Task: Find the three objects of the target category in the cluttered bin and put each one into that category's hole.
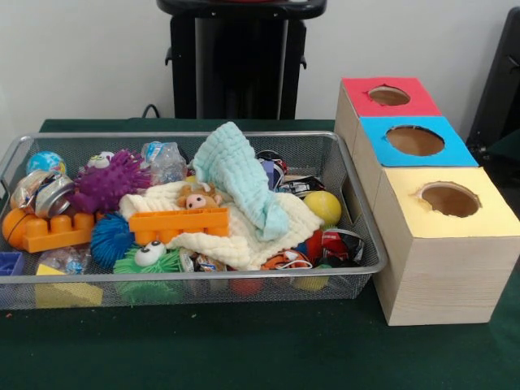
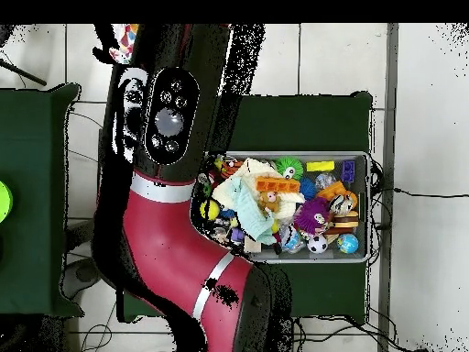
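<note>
The wire mesh bin [image 1: 357, 207] is full of toys and also shows in the overhead view [image 2: 366, 206]. Crinkly wrappers lie in it: a clear one [image 1: 165, 159] at the back, a shiny one [image 1: 39, 192] at the left, a black and white one [image 1: 302, 185] and a red and black one [image 1: 337, 244] at the right. The gripper does not show in the front view. In the overhead view the raised arm [image 2: 174, 247] ends near the top edge [image 2: 128, 64]. A white scrap with coloured blotches [image 2: 125, 41] shows there. I cannot tell if it is held.
Three wooden boxes stand right of the bin, each with a round hole: red top [image 1: 388, 96], blue top [image 1: 415, 140], yellow top [image 1: 449, 200]. A pale blue cloth [image 1: 236, 175] and a cream cloth [image 1: 244, 236] cover the bin's middle. The arm hides the boxes in the overhead view.
</note>
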Robot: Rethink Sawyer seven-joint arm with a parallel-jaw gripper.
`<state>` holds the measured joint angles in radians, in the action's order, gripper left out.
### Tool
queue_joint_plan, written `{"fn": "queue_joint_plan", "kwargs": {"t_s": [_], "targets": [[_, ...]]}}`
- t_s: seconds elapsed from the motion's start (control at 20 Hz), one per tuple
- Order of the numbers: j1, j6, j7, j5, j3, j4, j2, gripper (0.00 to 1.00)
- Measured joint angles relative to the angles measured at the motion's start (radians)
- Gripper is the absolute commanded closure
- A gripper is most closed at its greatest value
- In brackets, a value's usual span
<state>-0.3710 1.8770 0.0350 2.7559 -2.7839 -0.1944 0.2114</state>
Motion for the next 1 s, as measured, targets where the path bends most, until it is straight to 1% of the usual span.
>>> {"fn": "queue_joint_plan", "kwargs": {"t_s": [0.35, 0.8, 1.0], "targets": [[-0.022, 0.000, 0.062, 0.043, -0.056, 0.000, 0.000, 1.00], [-0.032, 0.000, 0.072, 0.060, -0.114, 0.000, 0.000, 1.00], [-0.032, 0.000, 0.072, 0.063, -0.123, 0.000, 0.000, 1.00]]}}
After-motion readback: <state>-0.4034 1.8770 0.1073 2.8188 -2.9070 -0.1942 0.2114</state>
